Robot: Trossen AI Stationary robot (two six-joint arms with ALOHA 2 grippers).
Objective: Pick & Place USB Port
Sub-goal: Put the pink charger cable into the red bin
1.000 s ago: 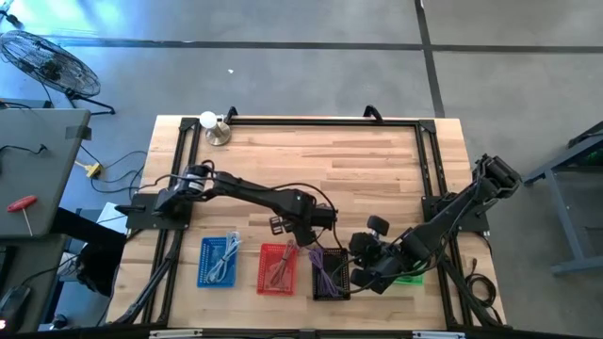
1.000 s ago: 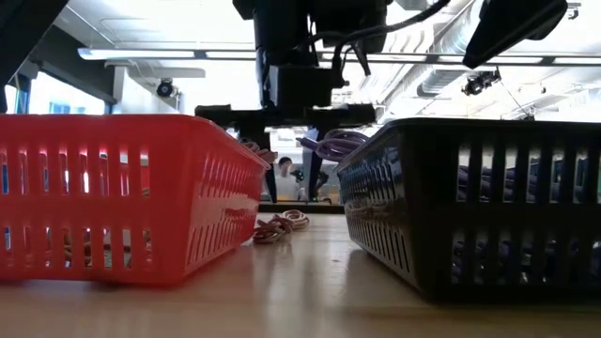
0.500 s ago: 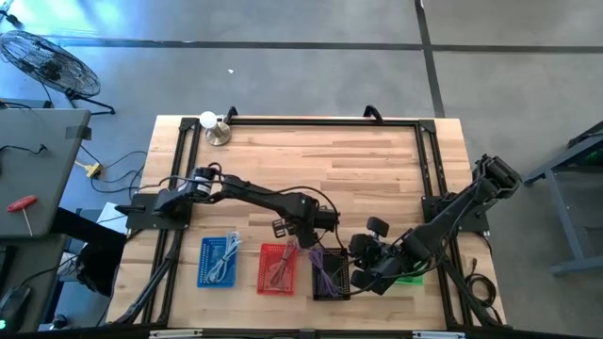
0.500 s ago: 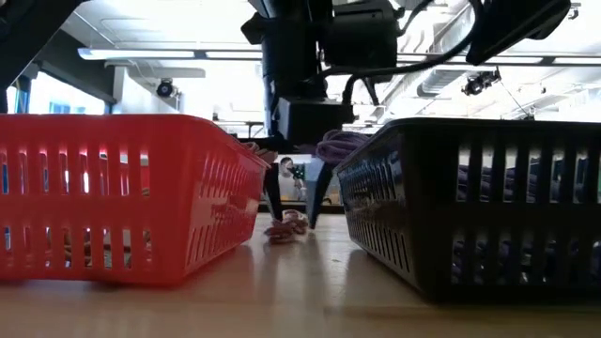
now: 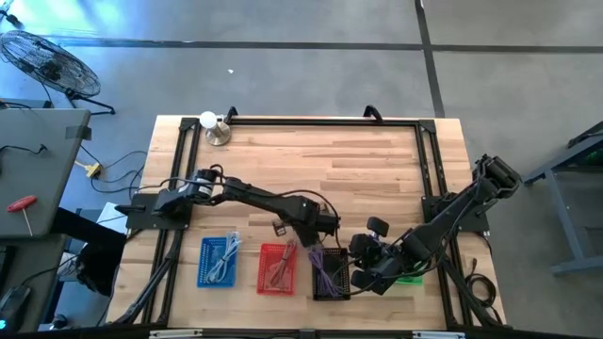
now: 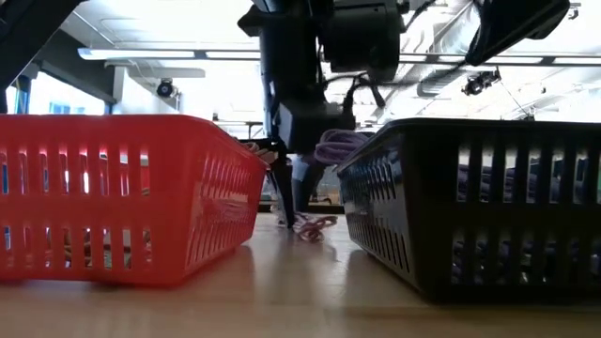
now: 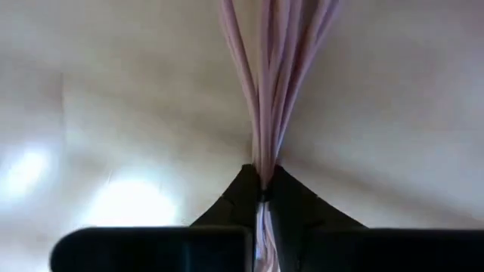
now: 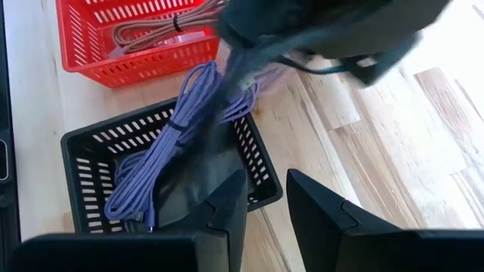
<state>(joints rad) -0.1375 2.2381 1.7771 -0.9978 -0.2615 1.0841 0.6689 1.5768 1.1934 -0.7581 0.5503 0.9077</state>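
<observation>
Overhead, table-level, two wrist views

A grey concrete floor (image 5: 283,75) crossed by dark seams surrounds the wooden table (image 5: 349,160), with a floor fan (image 5: 47,61) at the upper left of the high view, a grey bench (image 5: 33,169) holding a red-handled tool (image 5: 21,204) at the left edge, and bright ceiling lights (image 6: 141,53) in the low view.

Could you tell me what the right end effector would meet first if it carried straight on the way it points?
Probably the black basket holding the purple cable; depth is unclear.
</observation>
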